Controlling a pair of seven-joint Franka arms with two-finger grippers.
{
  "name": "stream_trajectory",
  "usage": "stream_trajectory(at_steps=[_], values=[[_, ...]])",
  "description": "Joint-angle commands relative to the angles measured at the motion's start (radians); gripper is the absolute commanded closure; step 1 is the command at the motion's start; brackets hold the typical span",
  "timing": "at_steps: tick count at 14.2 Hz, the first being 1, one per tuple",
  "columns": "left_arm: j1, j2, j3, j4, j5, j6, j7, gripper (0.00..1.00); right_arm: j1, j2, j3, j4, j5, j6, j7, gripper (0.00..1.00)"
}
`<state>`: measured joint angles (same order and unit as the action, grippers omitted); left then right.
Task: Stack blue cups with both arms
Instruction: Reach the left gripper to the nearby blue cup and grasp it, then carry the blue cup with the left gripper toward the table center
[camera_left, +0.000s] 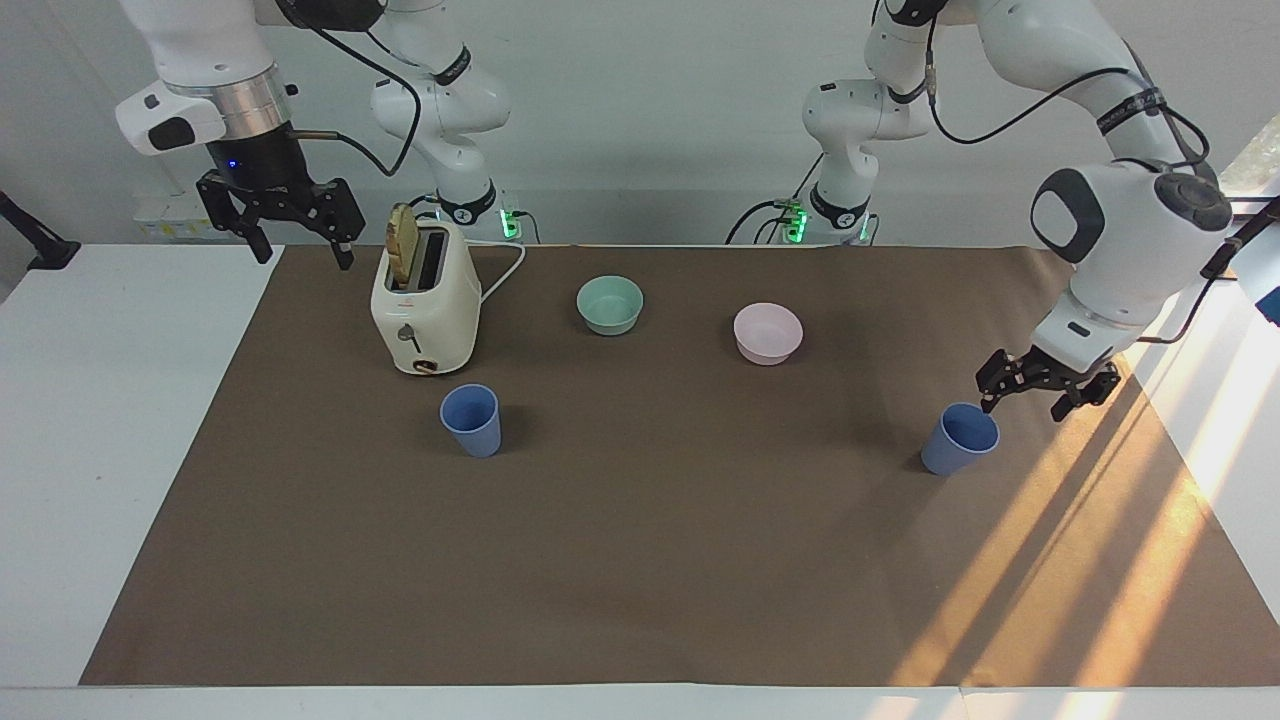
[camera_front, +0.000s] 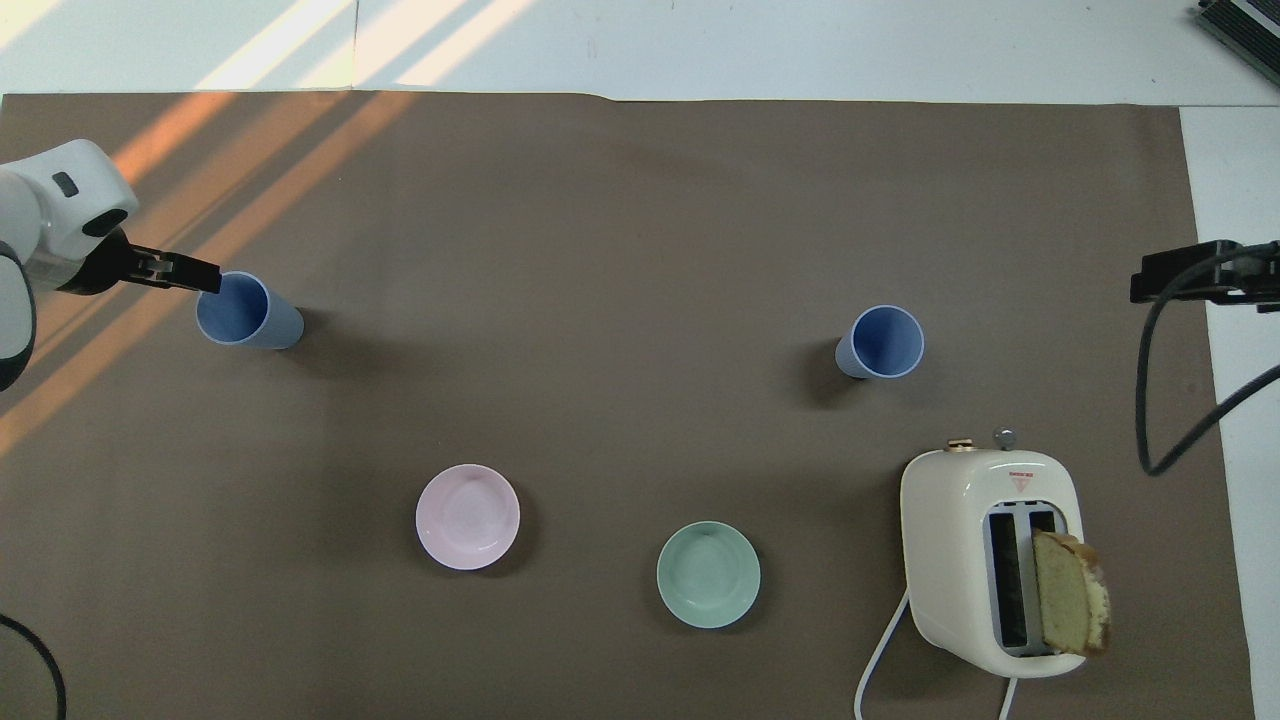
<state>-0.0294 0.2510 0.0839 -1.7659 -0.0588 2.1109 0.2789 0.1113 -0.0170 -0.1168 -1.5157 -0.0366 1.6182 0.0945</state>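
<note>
The left gripper (camera_left: 1036, 393), fingers spread and empty, is hanging at two o'clock of its blue cup (camera_left: 960, 438); next, I judge, straddling the rim. The right gripper (camera_left: 292, 222), also spread, is waiting over the table's corner.

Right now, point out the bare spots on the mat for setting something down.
Free: the mat farther from the robots than both blue cups, and between them. Crowded: the row of toaster, mint-green bowl and pink bowl; the left hand hovers beside one cup.
</note>
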Motion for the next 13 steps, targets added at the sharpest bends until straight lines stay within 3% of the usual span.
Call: stream_trajectory(at_steps=[1, 3, 8, 13], values=[[0.022, 0.008, -0.006, -0.038, -0.053, 0.064, 0.017, 0.05, -0.004, -0.008, 0.002, -0.001, -0.019, -0.011, -0.018, 0.00], [0.020, 0.024, -0.006, -0.064, -0.067, 0.080, 0.016, 0.16, -0.004, -0.008, 0.000, -0.001, -0.019, -0.011, -0.016, 0.00], [0.010, 0.019, -0.006, -0.084, -0.072, 0.046, 0.003, 0.97, -0.004, -0.008, 0.000, -0.001, -0.019, -0.011, -0.016, 0.00], [-0.026, -0.031, -0.018, -0.063, -0.070, -0.002, -0.029, 1.00, -0.004, -0.005, 0.002, 0.003, -0.017, 0.003, -0.016, 0.00]])
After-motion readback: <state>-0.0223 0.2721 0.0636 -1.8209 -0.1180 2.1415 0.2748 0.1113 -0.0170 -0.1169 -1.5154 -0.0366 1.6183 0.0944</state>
